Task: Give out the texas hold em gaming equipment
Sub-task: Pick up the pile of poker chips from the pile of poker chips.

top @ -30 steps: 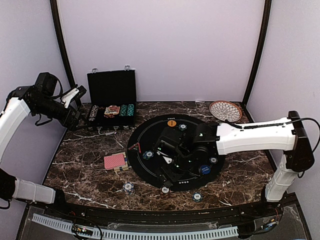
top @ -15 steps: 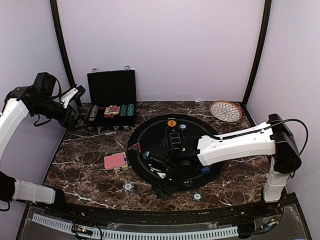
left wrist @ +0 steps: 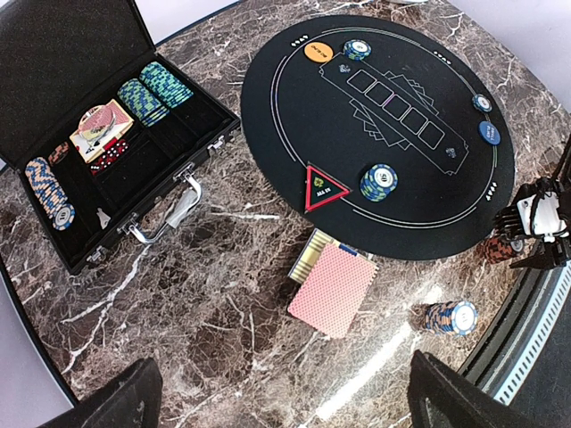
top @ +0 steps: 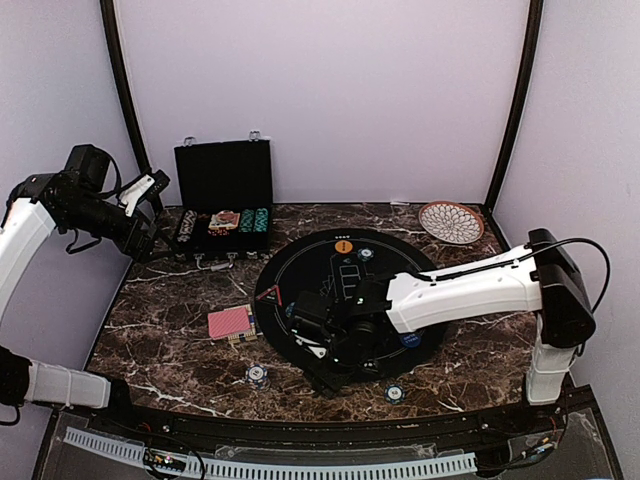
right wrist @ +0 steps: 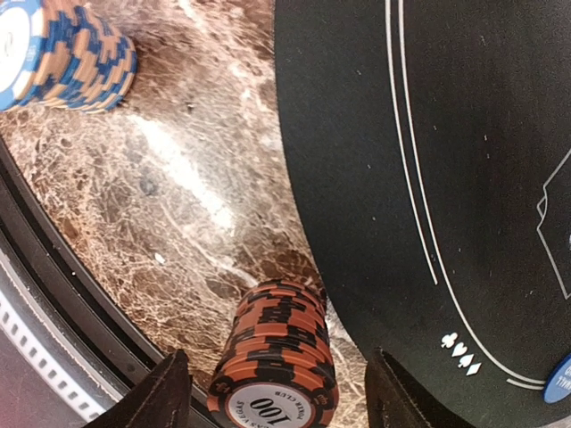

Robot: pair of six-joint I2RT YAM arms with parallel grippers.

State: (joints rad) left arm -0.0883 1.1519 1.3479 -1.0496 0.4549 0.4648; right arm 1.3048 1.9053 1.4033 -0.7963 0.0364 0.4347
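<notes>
A stack of orange-and-black poker chips (right wrist: 277, 361) marked 100 stands on the marble just off the black mat (right wrist: 446, 178). My right gripper (right wrist: 277, 392) is open and straddles it, a gap showing on each side. In the top view the right gripper (top: 322, 372) covers that stack at the mat's near rim. A pinkish-red card deck (top: 230, 322) lies left of the mat. Blue chip stacks (top: 257, 375) (top: 394, 393) stand near the front edge. An orange button (top: 344, 246) and a blue disc (top: 410, 340) lie on the mat. My left gripper (top: 140, 215) hangs open, high at far left.
An open black chip case (top: 222, 190) with more chips stands at the back left. A patterned plate (top: 450, 222) sits at the back right. A red triangle marker (left wrist: 326, 187) and a chip stack (left wrist: 379, 181) rest on the mat's left side. The curved table rail runs close in front of the orange stack.
My right arm swung left and toward the front edge, coming down around the orange chip stack, and its jaws have narrowed. The left arm has stayed put.
</notes>
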